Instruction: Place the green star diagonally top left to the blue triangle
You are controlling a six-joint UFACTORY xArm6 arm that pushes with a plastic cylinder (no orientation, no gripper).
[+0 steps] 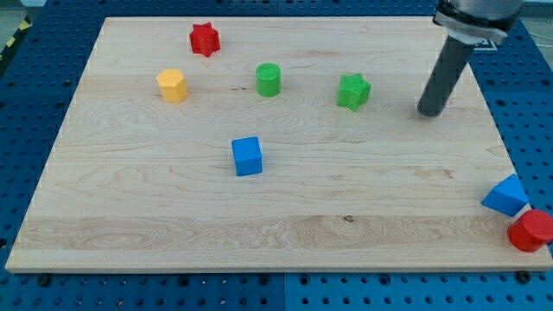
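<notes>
The green star (353, 91) lies on the wooden board (155, 216) in the upper middle-right. The blue triangle (506, 195) sits at the board's right edge near the view's bottom, touching a red round block (530, 231) just below it. My tip (429, 112) rests on the board to the right of the green star, apart from it by about a block's width or more. The blue triangle is far below and right of my tip.
A green cylinder (269, 79) stands left of the star. A red star (205, 39) is near the top left, a yellow block (172, 85) below it. A blue cube (247, 156) lies at the board's middle.
</notes>
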